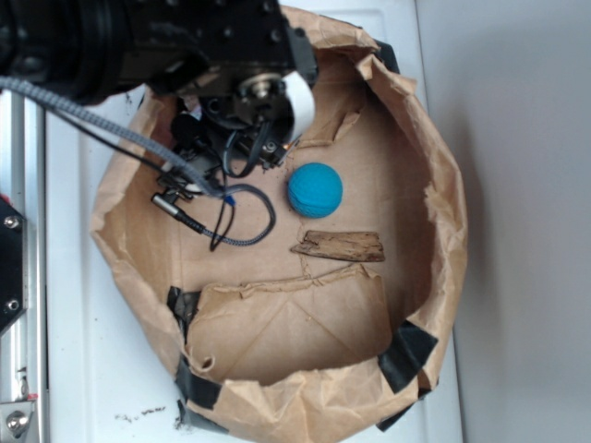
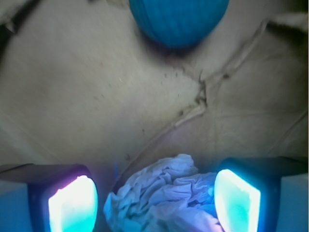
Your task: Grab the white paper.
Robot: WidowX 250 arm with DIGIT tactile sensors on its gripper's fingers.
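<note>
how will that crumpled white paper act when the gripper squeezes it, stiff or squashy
Probably squashy: the white paper is a loose wad full of deep wrinkles, so it should compress between the fingers. It looks light for its size, being only thin folded sheet. Its irregular, creased shape makes it unlikely to roll, unlike the round blue ball.

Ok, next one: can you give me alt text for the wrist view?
A crumpled white paper wad sits between the two glowing fingers of the open gripper, which do not clearly touch it. It lies on brown paper bag lining, creased and torn. A blue ball rests beyond it, cut off by the top edge.
</note>
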